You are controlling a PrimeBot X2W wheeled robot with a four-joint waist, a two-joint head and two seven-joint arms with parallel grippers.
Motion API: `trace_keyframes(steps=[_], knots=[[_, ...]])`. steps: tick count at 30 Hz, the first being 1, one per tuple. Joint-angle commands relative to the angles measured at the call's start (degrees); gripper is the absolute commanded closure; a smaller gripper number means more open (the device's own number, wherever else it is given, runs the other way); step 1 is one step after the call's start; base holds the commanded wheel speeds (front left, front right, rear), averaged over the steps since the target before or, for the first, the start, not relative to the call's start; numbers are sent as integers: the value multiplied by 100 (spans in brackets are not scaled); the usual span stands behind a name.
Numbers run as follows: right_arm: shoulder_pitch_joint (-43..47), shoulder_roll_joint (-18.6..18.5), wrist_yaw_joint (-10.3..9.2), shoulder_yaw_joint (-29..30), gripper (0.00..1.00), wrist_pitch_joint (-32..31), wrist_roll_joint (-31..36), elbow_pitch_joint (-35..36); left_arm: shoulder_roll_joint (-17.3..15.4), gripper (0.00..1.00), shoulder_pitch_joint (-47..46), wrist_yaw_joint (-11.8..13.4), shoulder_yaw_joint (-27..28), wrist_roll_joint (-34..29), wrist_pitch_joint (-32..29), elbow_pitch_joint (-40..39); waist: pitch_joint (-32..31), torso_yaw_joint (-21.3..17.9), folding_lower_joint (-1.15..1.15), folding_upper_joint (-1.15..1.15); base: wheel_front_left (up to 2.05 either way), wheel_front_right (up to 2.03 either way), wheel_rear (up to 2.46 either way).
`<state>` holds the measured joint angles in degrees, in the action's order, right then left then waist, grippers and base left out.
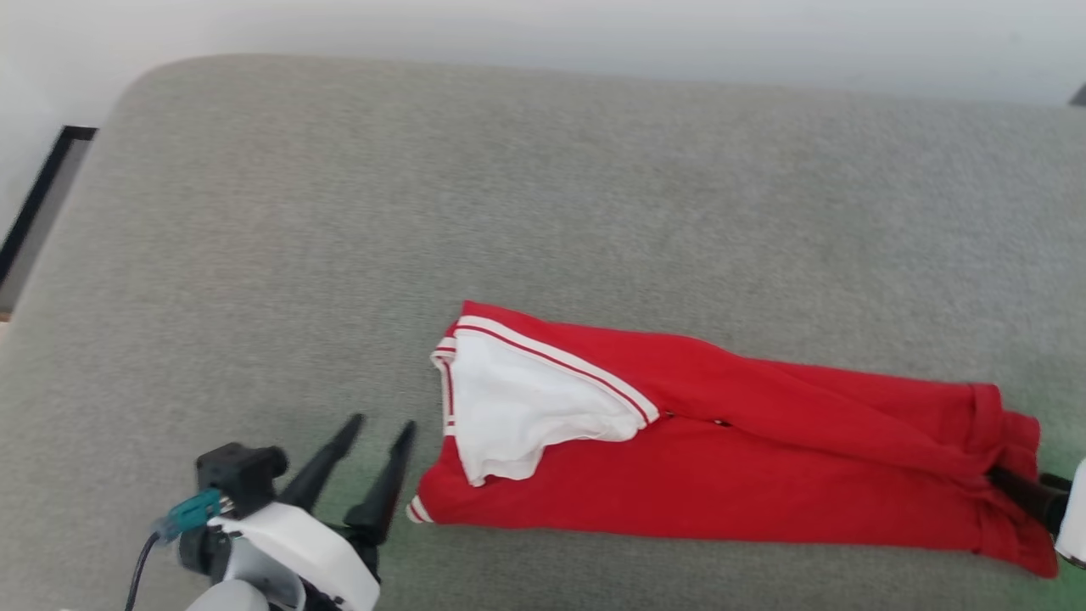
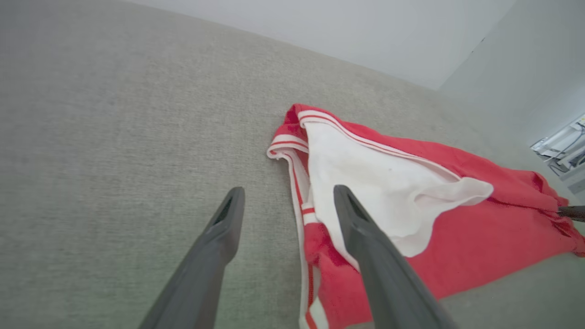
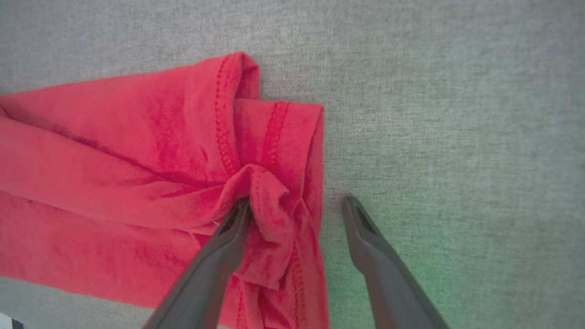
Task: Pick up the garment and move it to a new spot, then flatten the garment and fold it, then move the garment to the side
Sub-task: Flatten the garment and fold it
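The garment point(image 1: 747, 458) lies folded into a long red band on the grey cushion, with a white sleeve point(image 1: 526, 407) and striped trim turned up at its left end. My left gripper point(image 1: 383, 422) stands open just left of that end, nothing between its fingers; in the left wrist view it point(image 2: 288, 192) hovers beside the striped edge of the garment point(image 2: 457, 237). My right gripper point(image 3: 296, 201) is open at the hem end of the garment point(image 3: 114, 151). Its left finger point(image 3: 228, 237) touches a bunched fold of hem, and the right finger is over bare cushion.
The wide grey upholstered surface point(image 1: 509, 187) runs under everything, with plenty of bare room behind and left of the garment. A pale wall runs along the back. A dark-framed object point(image 1: 42, 204) sits past the left edge.
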<state>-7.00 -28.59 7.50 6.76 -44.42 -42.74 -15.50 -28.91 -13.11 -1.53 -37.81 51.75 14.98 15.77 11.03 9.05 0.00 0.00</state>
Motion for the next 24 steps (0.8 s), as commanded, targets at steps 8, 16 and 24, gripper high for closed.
trace_keyframes(steps=[8, 16, 24], knots=[[-25, 190, -2, 83, 0, -134, 49, -528, 810, 0, 771, -360, 1562, -1710, 27, -108, -245, 361, 0, 0, 0, 0, 0], [-116, 396, -2, -32, 31, -150, 136, -975, 1347, 0, 1161, -503, 2388, -3419, 28, -487, -307, 438, 0, 0, 0, 0, 0], [-302, 356, -20, 187, 100, 32, 244, -1238, 1645, 0, 1279, -591, 2732, -3870, 28, -564, -296, 386, 0, 0, 0, 0, 0]])
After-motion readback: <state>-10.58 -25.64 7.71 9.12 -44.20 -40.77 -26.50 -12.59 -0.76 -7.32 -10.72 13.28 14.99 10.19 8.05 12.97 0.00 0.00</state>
